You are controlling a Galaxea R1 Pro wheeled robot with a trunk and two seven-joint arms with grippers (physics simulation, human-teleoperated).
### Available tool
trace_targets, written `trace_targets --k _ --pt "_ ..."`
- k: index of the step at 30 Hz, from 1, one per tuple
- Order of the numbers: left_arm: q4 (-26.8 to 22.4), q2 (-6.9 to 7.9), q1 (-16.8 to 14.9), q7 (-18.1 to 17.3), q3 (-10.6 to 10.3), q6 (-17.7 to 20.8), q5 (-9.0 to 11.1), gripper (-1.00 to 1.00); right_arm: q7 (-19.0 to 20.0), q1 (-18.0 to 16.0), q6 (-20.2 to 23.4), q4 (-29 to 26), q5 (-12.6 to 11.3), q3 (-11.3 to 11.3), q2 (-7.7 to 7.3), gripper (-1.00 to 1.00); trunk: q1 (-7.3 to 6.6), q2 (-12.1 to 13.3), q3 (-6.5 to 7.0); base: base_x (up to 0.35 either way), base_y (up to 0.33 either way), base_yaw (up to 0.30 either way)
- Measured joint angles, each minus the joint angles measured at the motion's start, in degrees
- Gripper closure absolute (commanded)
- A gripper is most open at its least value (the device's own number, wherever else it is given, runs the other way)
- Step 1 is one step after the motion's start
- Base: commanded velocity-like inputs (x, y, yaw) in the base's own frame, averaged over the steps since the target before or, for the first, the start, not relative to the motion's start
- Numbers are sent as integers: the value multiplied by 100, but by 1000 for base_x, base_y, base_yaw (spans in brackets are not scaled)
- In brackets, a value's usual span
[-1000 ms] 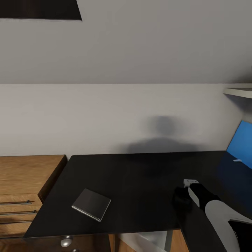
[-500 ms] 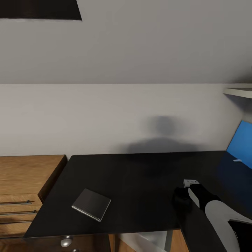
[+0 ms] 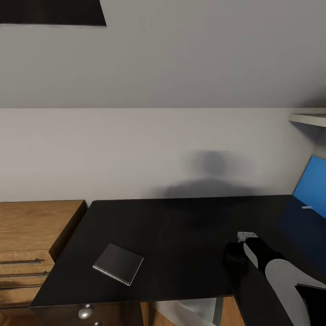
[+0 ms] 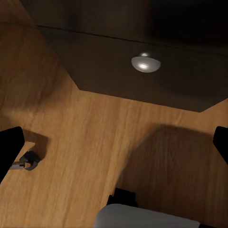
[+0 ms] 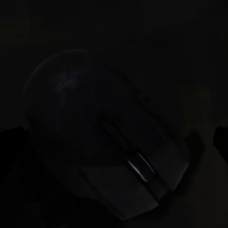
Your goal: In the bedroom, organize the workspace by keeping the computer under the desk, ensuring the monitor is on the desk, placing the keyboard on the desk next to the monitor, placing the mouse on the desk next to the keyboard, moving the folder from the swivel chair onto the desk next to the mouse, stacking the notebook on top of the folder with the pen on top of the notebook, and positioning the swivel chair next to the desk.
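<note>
My right gripper [image 3: 235, 260] over the mouse [image 5: 107, 142].
Mouse between dim, seemingly parted jaws; grip unclear.

No text, label, brand, number or sign can be read anywhere in these views. The notebook [image 3: 118, 264] has a plain grey cover, the mouse [image 5: 104, 147] is too dark to show any marking, and the blue panel [image 3: 312, 185] and the desk [image 3: 181, 226] are bare of lettering.
</note>
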Motion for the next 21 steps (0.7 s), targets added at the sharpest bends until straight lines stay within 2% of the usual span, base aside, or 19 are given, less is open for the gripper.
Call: trace_targets --k 8,9,21 --pt "-3 1 0 0 0 0 6 -100 0 0 0 0 0 0 0 -100 0 0 0 0 0 0" --pt "-4 1 0 0 0 0 6 -100 0 0 0 0 1 0 0 100 0 0 0 0 0 0" --pt "-8 3 1 0 4 0 5 -100 -9 0 10 -32 128 43 14 100 1 0 0 0 0 0"
